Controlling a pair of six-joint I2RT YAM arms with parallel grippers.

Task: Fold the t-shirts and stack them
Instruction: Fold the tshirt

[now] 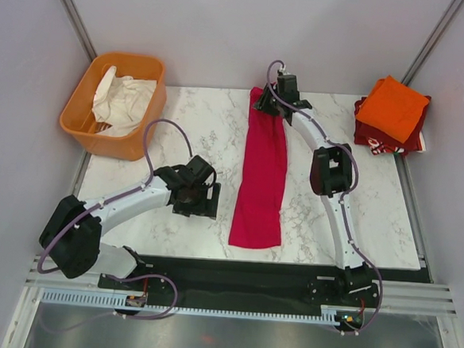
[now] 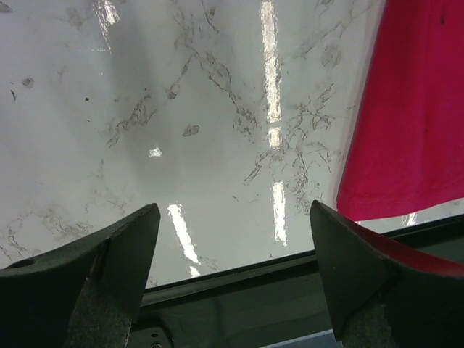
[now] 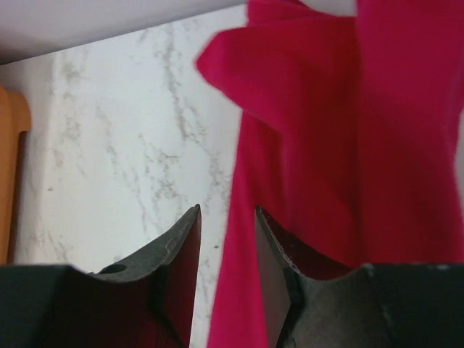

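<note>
pink t-shirt (image 1: 261, 172) lay in a long skinny strip down the middle | right gripper (image 1: 267, 101) was at its far end | orange t-shirt (image 1: 392, 108) sat atop dark red t-shirt (image 1: 370, 137)

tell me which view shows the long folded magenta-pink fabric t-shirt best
Top external view: the long folded magenta-pink fabric t-shirt lies in full, end to end. Left wrist catches only its near corner; right wrist, just its bunched far end.

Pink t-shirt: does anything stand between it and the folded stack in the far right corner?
Nothing visible lies on the table between them. The pink t-shirt is a long strip in the middle, and the stack of orange and dark red shirts sits far right. Only the right arm reaches over that stretch.
</note>
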